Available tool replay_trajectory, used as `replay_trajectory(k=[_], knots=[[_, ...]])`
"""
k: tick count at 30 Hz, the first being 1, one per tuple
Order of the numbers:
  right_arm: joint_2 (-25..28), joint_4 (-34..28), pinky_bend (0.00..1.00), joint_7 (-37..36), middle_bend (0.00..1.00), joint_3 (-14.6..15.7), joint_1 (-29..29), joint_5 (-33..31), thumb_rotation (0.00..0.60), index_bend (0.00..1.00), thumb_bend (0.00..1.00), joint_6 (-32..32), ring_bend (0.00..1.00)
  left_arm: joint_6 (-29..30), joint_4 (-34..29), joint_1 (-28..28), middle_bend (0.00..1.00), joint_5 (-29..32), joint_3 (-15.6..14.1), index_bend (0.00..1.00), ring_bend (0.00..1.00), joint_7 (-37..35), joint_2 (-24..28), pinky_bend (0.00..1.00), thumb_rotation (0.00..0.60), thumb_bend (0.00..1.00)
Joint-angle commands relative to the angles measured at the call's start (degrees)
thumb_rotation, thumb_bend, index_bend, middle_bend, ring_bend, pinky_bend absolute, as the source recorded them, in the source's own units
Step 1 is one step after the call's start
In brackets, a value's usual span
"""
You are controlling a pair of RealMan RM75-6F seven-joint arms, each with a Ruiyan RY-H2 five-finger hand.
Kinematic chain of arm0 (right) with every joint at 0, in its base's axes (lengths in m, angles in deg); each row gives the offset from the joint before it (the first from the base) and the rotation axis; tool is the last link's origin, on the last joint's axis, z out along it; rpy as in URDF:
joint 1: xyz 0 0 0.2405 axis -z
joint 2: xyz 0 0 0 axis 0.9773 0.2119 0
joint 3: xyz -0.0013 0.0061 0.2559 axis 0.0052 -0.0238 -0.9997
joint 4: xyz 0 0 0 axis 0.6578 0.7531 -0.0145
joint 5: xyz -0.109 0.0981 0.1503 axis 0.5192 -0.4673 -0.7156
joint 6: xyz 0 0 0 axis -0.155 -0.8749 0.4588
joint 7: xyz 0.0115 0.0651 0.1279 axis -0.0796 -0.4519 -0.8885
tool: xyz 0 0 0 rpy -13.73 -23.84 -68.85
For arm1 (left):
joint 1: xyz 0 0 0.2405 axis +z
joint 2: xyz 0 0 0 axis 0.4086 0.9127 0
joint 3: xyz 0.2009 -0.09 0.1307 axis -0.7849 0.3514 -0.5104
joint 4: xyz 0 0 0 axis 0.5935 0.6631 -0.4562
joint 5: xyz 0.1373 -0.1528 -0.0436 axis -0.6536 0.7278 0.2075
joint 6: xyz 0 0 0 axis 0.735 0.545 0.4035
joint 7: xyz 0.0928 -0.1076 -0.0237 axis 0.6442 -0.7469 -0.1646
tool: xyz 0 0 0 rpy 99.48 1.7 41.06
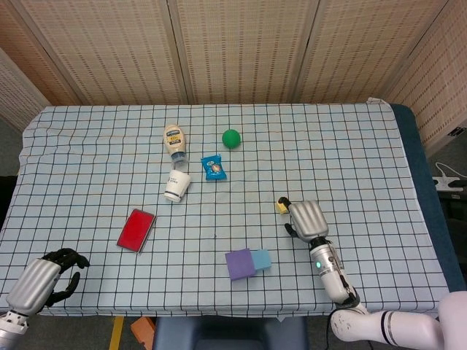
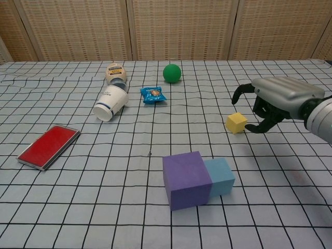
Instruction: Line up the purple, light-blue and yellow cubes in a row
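While the purple cube (image 2: 187, 179) and light-blue cube (image 2: 220, 176) sit touching side by side near the front of the checkered tablecloth (image 2: 78, 207), the yellow cube (image 2: 236, 123) is off on its own further back and to the right. Right hand (image 2: 275, 101) hangs just beside it with fingers spread and curved, holding nothing — a fingertip looks close to the cube, can't tell if it touches. Left hand (image 1: 45, 277) is down at the near left corner, fingers curled in on nothing.
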Motion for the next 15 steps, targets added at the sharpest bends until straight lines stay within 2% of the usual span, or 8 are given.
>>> replay_trajectory(k=[1, 7, 15], knots=[[-0.47, 1.69, 0.89, -0.39, 0.92, -1.44, -0.86, -1.18, 0.6, 0.33, 0.21, 2.01, 0.8, -0.11, 0.02, -0.02, 0.46, 0.07, -0.02, 0.44, 0.3, 0.0, 0.0, 0.42, 0.6, 0.57], [-0.23, 4.55, 0.89, -0.94, 0.92, -3.69, -2.84, -5.72, 0.6, 0.34, 0.21, 8.04, 0.8, -0.29, 0.07, -0.08, 0.46, 0.23, 0.02, 0.44, 0.3, 0.09, -0.06, 0.42, 0.6, 0.57], [-0.94, 8.47, 0.89, 0.02, 0.92, -4.93, -5.18, -9.01, 0.6, 0.31, 0.21, 12.05, 0.8, -0.64, 0.13, -0.16, 0.46, 0.57, 0.07, 0.44, 0.3, 0.19, -0.14, 0.42, 0.6, 0.57]])
